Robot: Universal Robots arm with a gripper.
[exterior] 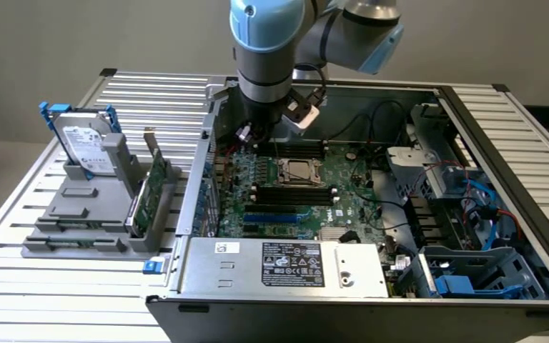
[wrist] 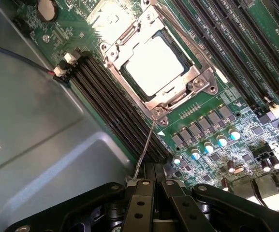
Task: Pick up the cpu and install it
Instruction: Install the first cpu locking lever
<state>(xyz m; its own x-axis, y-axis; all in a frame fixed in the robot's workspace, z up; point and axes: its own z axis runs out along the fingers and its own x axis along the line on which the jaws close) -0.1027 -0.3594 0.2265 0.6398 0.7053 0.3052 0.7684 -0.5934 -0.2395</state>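
cpu (wrist: 154,65) in socket (wrist: 180,94); black label (exterior: 294,264) illegible

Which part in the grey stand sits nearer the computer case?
The green circuit card; the silver hard drive stands farther toward the exterior view's left.

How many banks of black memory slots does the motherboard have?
2. One bank runs along one side of the CPU socket, the other bank along its opposite side. The arm may hide more.
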